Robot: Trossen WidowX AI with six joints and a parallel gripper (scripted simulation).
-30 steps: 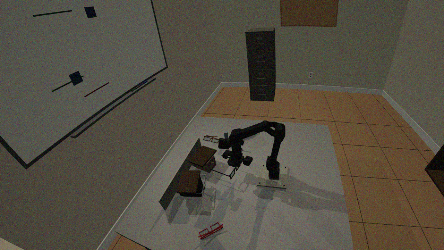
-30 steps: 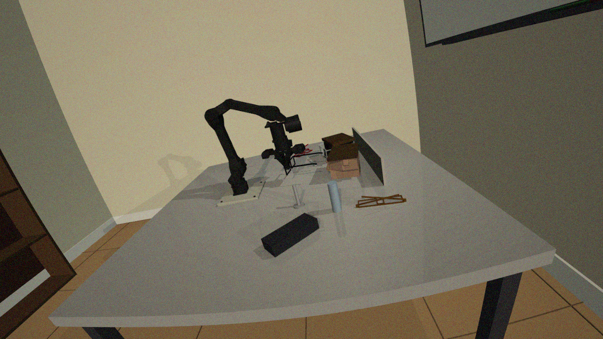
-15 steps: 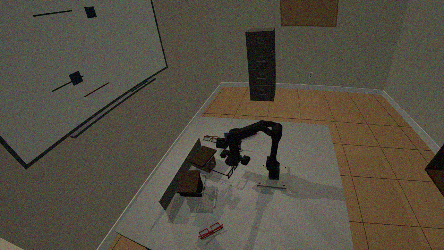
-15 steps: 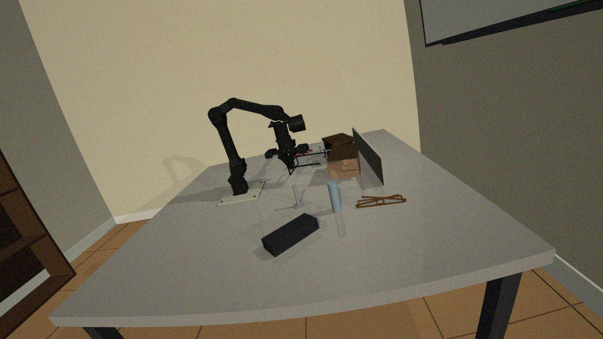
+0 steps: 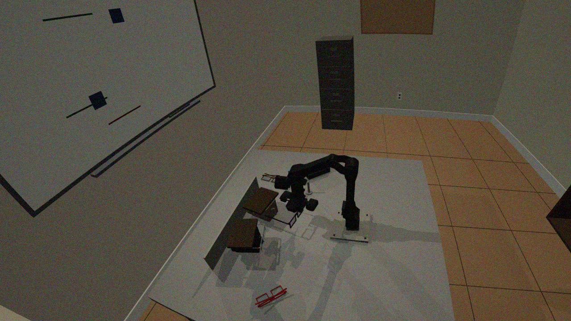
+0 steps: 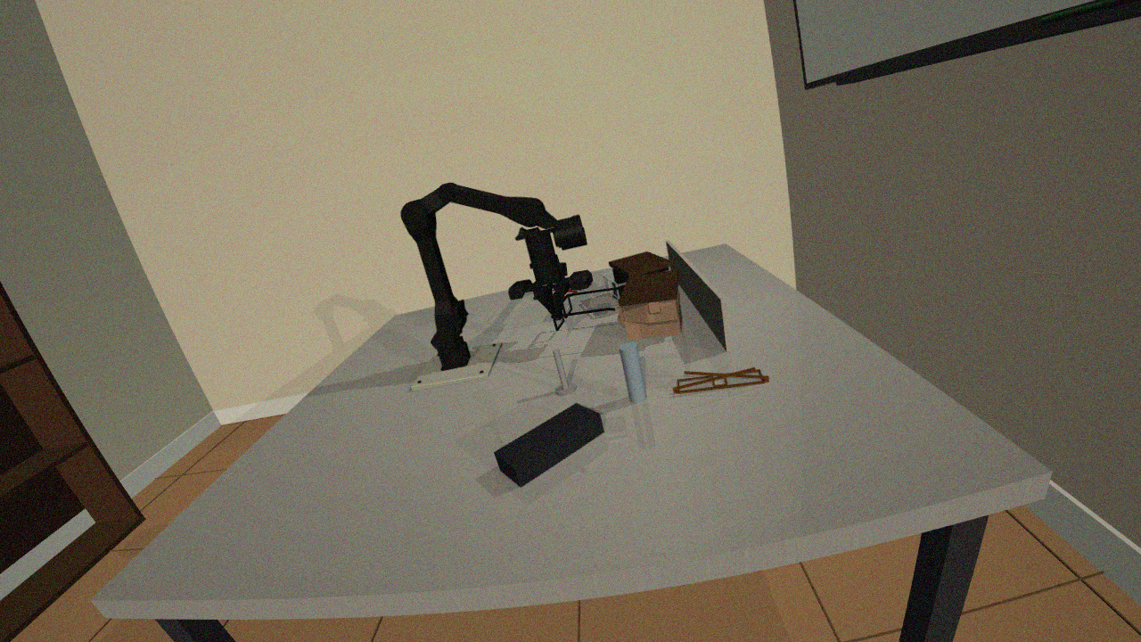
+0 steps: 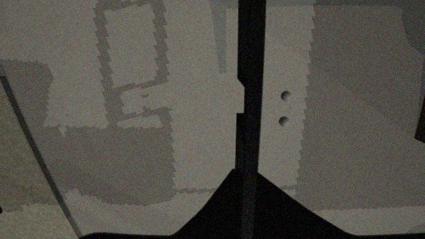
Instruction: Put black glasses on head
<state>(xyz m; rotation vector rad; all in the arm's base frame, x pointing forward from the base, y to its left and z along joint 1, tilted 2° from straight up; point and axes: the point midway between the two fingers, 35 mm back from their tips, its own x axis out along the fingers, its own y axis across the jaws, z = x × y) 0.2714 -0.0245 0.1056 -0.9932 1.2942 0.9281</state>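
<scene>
My gripper (image 5: 297, 211) (image 6: 557, 313) (image 7: 242, 177) is shut on the black glasses (image 5: 290, 224) (image 6: 592, 311) (image 7: 252, 50), holding them above the table at the front frame. The temples are open and point at the brown-topped head (image 5: 260, 200) (image 6: 650, 317) nearer the exterior camera. Their tips appear close to its face; whether they touch it I cannot tell. The other head (image 5: 243, 234) (image 6: 630, 263) stands beside it, with a pale grey frame (image 5: 262, 235) at its front. No green tag can be made out in any view.
A dark upright panel (image 5: 235, 221) (image 6: 698, 295) stands behind both heads. Red glasses (image 5: 271, 296) and brown glasses (image 6: 720, 381) lie on the table (image 6: 758, 471). A blue cylinder (image 6: 632, 373), a thin post (image 6: 561, 371) and a black box (image 6: 550, 444) stand nearer the exterior camera.
</scene>
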